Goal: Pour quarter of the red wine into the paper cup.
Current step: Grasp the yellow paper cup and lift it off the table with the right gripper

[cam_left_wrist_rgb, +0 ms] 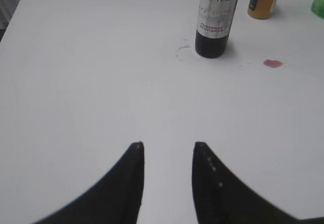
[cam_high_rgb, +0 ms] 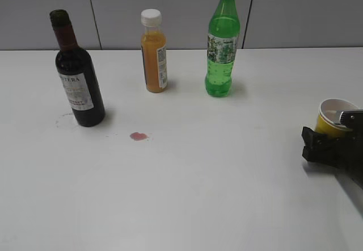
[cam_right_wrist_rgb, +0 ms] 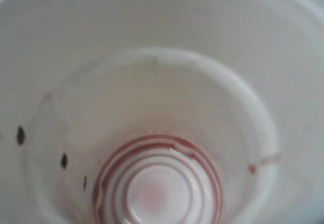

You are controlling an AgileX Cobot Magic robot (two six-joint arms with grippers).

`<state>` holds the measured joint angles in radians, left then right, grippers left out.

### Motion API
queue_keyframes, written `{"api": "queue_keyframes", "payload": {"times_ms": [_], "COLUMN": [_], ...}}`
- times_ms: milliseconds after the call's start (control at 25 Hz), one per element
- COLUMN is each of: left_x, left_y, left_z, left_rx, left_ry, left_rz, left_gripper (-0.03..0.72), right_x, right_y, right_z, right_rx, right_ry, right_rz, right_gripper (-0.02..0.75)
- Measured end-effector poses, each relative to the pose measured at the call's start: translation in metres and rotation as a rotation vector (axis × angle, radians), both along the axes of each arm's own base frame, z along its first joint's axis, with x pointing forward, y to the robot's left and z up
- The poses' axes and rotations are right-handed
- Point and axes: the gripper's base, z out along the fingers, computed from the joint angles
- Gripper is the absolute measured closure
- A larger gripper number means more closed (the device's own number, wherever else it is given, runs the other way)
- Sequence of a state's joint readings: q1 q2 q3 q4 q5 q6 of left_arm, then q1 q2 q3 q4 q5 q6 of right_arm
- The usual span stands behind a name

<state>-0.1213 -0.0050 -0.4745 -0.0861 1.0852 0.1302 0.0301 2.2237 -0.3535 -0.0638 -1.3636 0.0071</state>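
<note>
At nine o'clock, the heavy, slick Frontera wine bottle (cam_high_rgb: 79, 82) wanted a body grip; left end effector (cam_left_wrist_rgb: 167, 148) gaped empty, right end effector (cam_high_rgb: 334, 143) apparently clasped the flimsy paper cup (cam_high_rgb: 333, 117).

Orange juice bottle (cam_high_rgb: 153, 52) beside green soda bottle (cam_high_rgb: 222, 44), small red spill (cam_high_rgb: 138, 136), white table (cam_high_rgb: 215, 177)

Left wrist camera: I'm looking past my open fingers at the bottle.

My left gripper (cam_left_wrist_rgb: 168, 155) is hovering over the white table (cam_left_wrist_rgb: 91, 82), jaws apart; the dark glass wine bottle (cam_left_wrist_rgb: 216, 19) is standing upright, near a small red spill (cam_left_wrist_rgb: 273, 63) and an orange juice bottle (cam_left_wrist_rgb: 264, 0).
</note>
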Motion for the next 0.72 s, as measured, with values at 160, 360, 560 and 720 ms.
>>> {"api": "queue_keyframes", "payload": {"times_ms": [160,360,560,720], "left_x": [-0.0001,-0.0001,-0.0001,-0.0001], "left_y": [0.0000,0.0000,0.0000,0.0000], "left_z": [-0.0001,-0.0001,-0.0001,-0.0001], "left_rx": [0.000,0.000,0.000,0.000], "left_ry": [0.001,0.001,0.001,0.001], "left_rz": [0.000,0.000,0.000,0.000], "left_gripper": [0.449,0.449,0.449,0.449], "right_x": [0.0005,0.0008,0.0009,0.0020], "right_y": [-0.0001,-0.0002,-0.0001,0.0026], "right_z": [-0.0001,0.0000,0.0002,0.0088], "right_rx": [0.000,0.004,0.005,0.014], "right_ry": [0.000,0.000,-0.001,0.013], "right_rz": [-0.001,-0.004,-0.004,0.025], "right_gripper": [0.174,0.281,0.281,0.283]}}
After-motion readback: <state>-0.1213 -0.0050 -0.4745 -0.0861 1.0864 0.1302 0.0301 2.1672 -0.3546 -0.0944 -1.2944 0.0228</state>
